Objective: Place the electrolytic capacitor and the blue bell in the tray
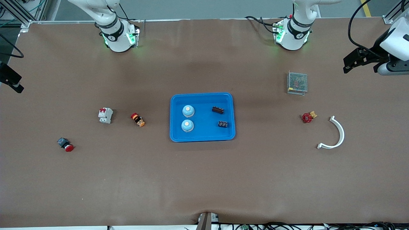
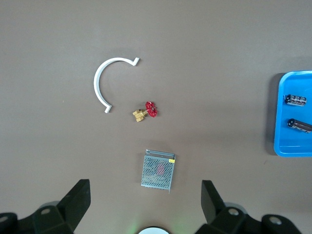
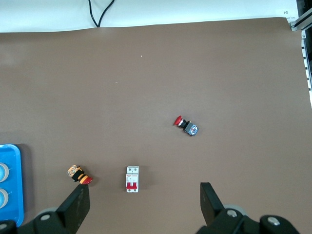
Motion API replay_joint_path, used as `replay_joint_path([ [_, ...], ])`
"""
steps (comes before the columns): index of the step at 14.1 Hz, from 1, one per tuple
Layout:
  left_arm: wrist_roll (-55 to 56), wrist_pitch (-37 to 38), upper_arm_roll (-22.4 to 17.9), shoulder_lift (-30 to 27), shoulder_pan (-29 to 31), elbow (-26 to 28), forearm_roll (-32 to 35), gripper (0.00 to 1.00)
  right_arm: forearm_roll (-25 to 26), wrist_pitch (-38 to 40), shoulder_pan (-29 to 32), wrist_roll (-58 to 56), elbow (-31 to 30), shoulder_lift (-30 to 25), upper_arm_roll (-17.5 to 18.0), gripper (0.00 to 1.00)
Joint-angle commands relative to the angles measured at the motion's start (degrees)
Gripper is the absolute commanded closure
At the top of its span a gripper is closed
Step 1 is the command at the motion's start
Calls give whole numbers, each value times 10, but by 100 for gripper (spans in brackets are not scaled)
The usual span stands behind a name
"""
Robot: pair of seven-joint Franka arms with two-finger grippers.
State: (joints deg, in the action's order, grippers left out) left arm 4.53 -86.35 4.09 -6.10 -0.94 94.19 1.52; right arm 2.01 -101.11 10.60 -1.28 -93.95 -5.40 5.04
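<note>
The bright blue tray (image 1: 204,134) lies at the middle of the table. In it are two blue bells (image 1: 188,111) (image 1: 187,125) at the right arm's end and two black electrolytic capacitors (image 1: 218,110) (image 1: 223,124) at the left arm's end. The left wrist view shows the tray's end (image 2: 292,146) with both capacitors (image 2: 295,100). The right wrist view shows its other end (image 3: 12,195). My left gripper (image 1: 347,65) (image 2: 146,204) is open and empty, high over the left arm's end of the table. My right gripper (image 1: 14,83) (image 3: 145,209) is open and empty, high over the right arm's end.
A metal mesh box (image 1: 297,82), a red valve (image 1: 308,117) and a white curved piece (image 1: 335,134) lie toward the left arm's end. A white circuit breaker (image 1: 105,115), an orange and black button (image 1: 137,119) and a red pushbutton (image 1: 65,144) lie toward the right arm's end.
</note>
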Motion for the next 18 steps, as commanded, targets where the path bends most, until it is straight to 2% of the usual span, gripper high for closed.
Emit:
replay_joint_path([
  [1,-10,6,0,6,1,-10,7,0,-8,10,-2,3,12,3,3,0],
  [15,-10,13,-1,3,2,-10,7,0,-9,27,-8,3,12,-1,3,0],
  [17,-10,13,-1,5,1,-10,7,0,-52,31,-5,3,10,-2,-1,0],
  [18,-10,13,-1,5,1,-10,7,0,-54,31,-5,-1,11,-2,-1,0],
])
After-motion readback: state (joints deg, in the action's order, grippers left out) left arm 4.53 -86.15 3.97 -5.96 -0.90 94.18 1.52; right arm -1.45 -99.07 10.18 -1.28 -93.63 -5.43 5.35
